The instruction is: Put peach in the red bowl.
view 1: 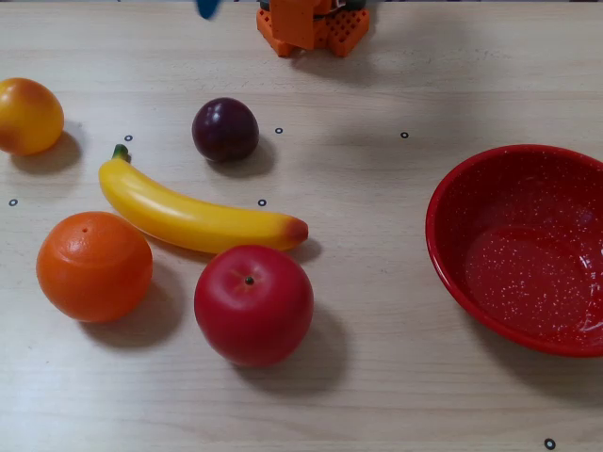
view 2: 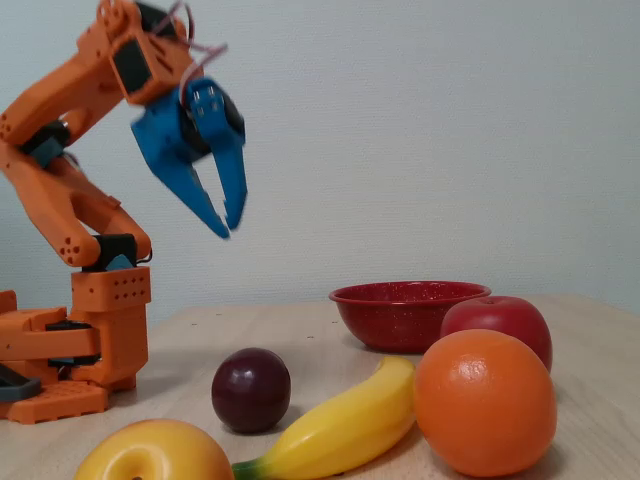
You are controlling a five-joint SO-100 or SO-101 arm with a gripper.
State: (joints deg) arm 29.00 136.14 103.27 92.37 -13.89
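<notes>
Peach (view 1: 29,115): on the table (view 1: 377,85) at the far left edge of the top-down fixed view, well apart from everything but the banana tip; in the low side fixed view (view 2: 155,452) closest to the camera, at the bottom, partly cut off.
Peach shape: round, no long axis, so no preferred angle for the grasp.
Red bowl (view 1: 443,254): empty, at the right side of the top-down fixed view, on the opposite side of the table from the peach; in the side view (view 2: 405,312) behind the red apple (view 2: 500,325).
Between peach and bowl: banana (view 1: 193,218), dark plum (view 1: 225,129), orange (view 1: 94,266), red apple.
Gripper (view 2: 230,222): blue, high in the air near the arm base (view 2: 70,350), tips pointing down and a little forward.
Fingers (view 2: 190,195): slightly apart, a narrow gap at the tips, holding nothing, touching nothing.
Direction to peach: from the gripper, down and toward the side camera; in the top-down view, from the base at the top centre toward the left edge.
Judgement for next move: probably a wider opening needed, the present gap looks too narrow for the peach; descent from above seems free, no fruit touching the peach.
</notes>
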